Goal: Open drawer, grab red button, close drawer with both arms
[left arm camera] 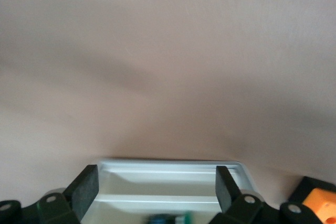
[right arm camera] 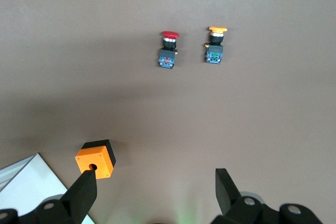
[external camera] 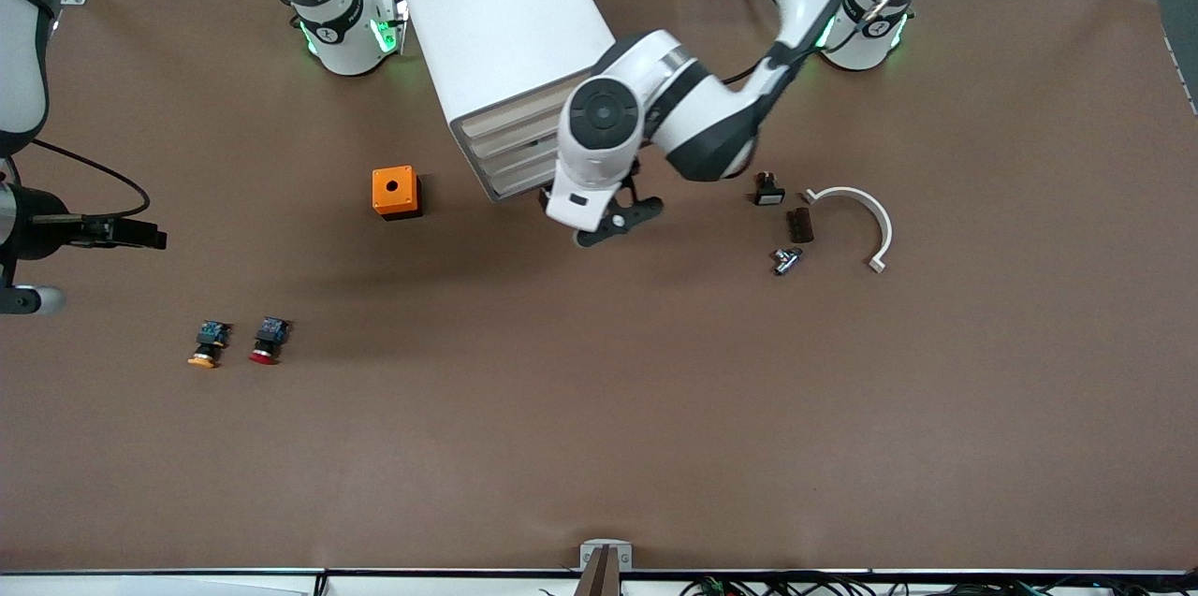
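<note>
Moving the left gripper [external camera: 618,214] fast, well above the table, right in front of the cabinet [external camera: 501,25], fingers wide apart and gripping nothing. Parking the right gripper [right arm camera: 155,182] over the table toward the right arm's end, waiting, fingers apart too, looking down at the button [external camera: 267,341]. Lying there beside the orange-capped button [external camera: 208,345], well apart from the cabinet. Counting two buttons, one orange cube [external camera: 395,192], one cabinet.

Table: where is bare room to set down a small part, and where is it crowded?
Bare table lies nearer the front camera than the red button and orange button. Crowded: in front of the cabinet, where the left hand is passing, and around the white arc with its small parts.
</note>
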Available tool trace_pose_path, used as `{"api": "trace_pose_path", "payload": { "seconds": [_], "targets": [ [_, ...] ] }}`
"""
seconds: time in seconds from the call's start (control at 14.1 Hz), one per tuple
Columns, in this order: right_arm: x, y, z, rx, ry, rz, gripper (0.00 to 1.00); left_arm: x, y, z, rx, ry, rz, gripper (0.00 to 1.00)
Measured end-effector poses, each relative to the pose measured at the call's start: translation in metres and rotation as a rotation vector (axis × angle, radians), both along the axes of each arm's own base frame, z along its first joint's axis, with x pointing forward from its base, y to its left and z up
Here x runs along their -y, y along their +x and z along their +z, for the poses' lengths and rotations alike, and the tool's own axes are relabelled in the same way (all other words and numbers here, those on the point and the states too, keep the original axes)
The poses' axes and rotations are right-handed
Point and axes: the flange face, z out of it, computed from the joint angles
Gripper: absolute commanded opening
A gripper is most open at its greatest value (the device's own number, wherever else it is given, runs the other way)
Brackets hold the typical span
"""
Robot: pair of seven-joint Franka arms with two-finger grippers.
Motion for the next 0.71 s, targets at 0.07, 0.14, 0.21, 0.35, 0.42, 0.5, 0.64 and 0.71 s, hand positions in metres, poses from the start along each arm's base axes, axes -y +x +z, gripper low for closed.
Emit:
{"api": "trace_pose_path", "payload": {
  "seconds": [0.07, 0.14, 0.21, 0.35, 0.42, 0.5, 0.64, 0.71],
  "targets": [
    [0.001, 0.001, 0.004, 0.008, -0.002, -0.002, 1.0, -0.033, 0.015, 0.031, 0.009, 0.003, -0.054, 0.98],
    [0.002, 0.001, 0.007, 0.016, -0.003, -0.003, 1.0, -0.067, 0.028, 0.06, 0.02, -0.003, -0.084, 0.98],
    [0.004, 0.001, 0.011, 0.023, -0.005, -0.006, 1.0, -0.101, 0.04, 0.086, 0.037, -0.007, -0.1, 0.98],
    [0.009, 0.001, 0.016, 0.03, -0.007, -0.015, 1.0, -0.164, 0.056, 0.121, 0.078, -0.014, -0.132, 0.98],
    [0.011, -0.002, 0.021, 0.016, -0.005, -0.019, 1.0, -0.193, 0.057, 0.132, 0.089, -0.018, -0.161, 0.99],
    [0.011, -0.007, 0.027, -0.011, -0.002, -0.021, 1.0, -0.223, 0.055, 0.14, 0.092, -0.022, -0.198, 0.99],
    [0.008, -0.015, 0.042, -0.045, 0.0, -0.016, 1.0, -0.285, 0.045, 0.147, 0.098, -0.028, -0.263, 0.99],
    [0.006, -0.017, 0.049, -0.044, -0.008, -0.011, 1.0, -0.32, 0.04, 0.149, 0.114, -0.032, -0.283, 0.99]
  ]
}}
